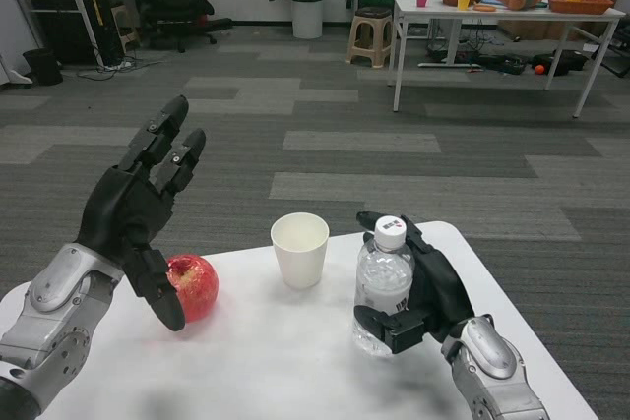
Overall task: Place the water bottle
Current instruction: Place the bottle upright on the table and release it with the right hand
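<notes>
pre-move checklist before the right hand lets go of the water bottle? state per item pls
1. Right hand grips water bottle: ok.
2. Bottle upright, white cap on: ok.
3. Bottle base resting on the table: ok.
4. Gap between bottle and paper cup: ok, apart.
5. Left hand raised, open, away from the bottle: ok.
6. Apple out of the way, far left of the cup: ok.
</notes>
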{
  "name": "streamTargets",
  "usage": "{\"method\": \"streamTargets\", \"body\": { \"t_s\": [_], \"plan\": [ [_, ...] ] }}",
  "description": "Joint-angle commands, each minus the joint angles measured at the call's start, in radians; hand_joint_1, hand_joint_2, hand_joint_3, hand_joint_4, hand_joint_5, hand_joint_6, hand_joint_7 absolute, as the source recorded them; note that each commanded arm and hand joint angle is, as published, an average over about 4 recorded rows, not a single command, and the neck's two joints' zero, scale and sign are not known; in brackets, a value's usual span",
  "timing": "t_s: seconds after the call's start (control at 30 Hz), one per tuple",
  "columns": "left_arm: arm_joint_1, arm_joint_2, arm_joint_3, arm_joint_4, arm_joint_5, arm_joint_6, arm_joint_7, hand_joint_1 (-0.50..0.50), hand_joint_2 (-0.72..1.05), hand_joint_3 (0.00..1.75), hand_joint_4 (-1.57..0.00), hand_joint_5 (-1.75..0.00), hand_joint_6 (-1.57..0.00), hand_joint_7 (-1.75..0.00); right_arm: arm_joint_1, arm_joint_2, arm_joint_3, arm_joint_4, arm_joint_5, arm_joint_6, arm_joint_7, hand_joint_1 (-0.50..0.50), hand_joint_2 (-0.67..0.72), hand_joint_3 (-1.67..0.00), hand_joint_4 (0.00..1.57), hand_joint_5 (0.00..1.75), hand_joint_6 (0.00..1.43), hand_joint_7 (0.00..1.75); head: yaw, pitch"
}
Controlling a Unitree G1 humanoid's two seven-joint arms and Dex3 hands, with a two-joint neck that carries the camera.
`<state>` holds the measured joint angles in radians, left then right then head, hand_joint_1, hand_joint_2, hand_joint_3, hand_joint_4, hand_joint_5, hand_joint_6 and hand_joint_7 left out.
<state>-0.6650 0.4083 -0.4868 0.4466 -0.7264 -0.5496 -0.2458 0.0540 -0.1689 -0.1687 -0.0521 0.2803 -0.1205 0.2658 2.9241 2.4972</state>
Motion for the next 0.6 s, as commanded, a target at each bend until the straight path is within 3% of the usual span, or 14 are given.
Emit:
{"method": "streamTargets", "body": {
  "t_s": [0.03, 0.13, 0.23, 0.27, 0.37, 0.5, 0.6],
  "plan": [
    [-0.014, 0.006, -0.008, 0.007, -0.008, 0.001, -0.004, -0.50, -0.64, 0.09, 0.00, 0.00, 0.00, 0.00, 0.020, 0.006, -0.002, 0.014, 0.039, -0.039, 0.003, 0.34, -0.08, -1.45, 0.00, 0.00, 0.00, 0.31, 0.002, 0.002],
    [-0.010, 0.007, -0.007, 0.004, -0.008, 0.000, -0.003, -0.50, -0.64, 0.09, 0.00, 0.00, 0.00, 0.00, 0.023, 0.008, -0.001, 0.018, 0.070, -0.066, 0.004, 0.27, -0.03, -1.31, 0.00, 0.00, 0.00, 0.24, 0.003, 0.005],
    [-0.006, 0.007, -0.007, 0.000, -0.008, 0.000, -0.004, -0.50, -0.64, 0.04, 0.00, 0.00, 0.00, 0.00, 0.024, 0.005, 0.002, 0.018, 0.095, -0.082, 0.016, 0.18, 0.01, -1.01, 0.00, 0.00, 0.00, 0.16, 0.004, 0.009],
    [-0.005, 0.007, -0.007, -0.002, -0.008, 0.000, -0.004, -0.50, -0.64, 0.04, 0.00, 0.00, 0.00, 0.00, 0.024, 0.004, 0.003, 0.018, 0.101, -0.086, 0.022, 0.11, 0.06, -0.81, 0.00, 0.00, 0.00, 0.12, 0.005, 0.010],
    [-0.002, 0.007, -0.007, -0.005, -0.008, 0.000, -0.004, -0.50, -0.64, 0.09, 0.00, 0.00, 0.00, 0.00, 0.024, 0.002, 0.006, 0.022, 0.127, -0.097, 0.042, -0.06, 0.19, -0.44, 0.00, 0.00, 0.00, 0.07, 0.007, 0.016],
    [-0.001, 0.007, -0.005, -0.006, -0.008, 0.000, -0.004, -0.50, -0.64, 0.09, 0.00, 0.00, 0.00, 0.00, 0.021, 0.001, 0.019, 0.041, 0.174, -0.130, 0.063, -0.30, 0.33, -0.14, 0.00, 0.00, 0.00, 0.00, 0.008, 0.021],
    [-0.001, 0.007, -0.004, -0.007, -0.008, -0.001, -0.004, -0.50, -0.64, 0.09, 0.00, 0.00, 0.00, 0.00, 0.019, 0.000, 0.023, 0.052, 0.192, -0.151, 0.066, -0.38, 0.38, -0.08, 0.00, 0.00, 0.00, 0.00, 0.009, 0.025]
  ]
}}
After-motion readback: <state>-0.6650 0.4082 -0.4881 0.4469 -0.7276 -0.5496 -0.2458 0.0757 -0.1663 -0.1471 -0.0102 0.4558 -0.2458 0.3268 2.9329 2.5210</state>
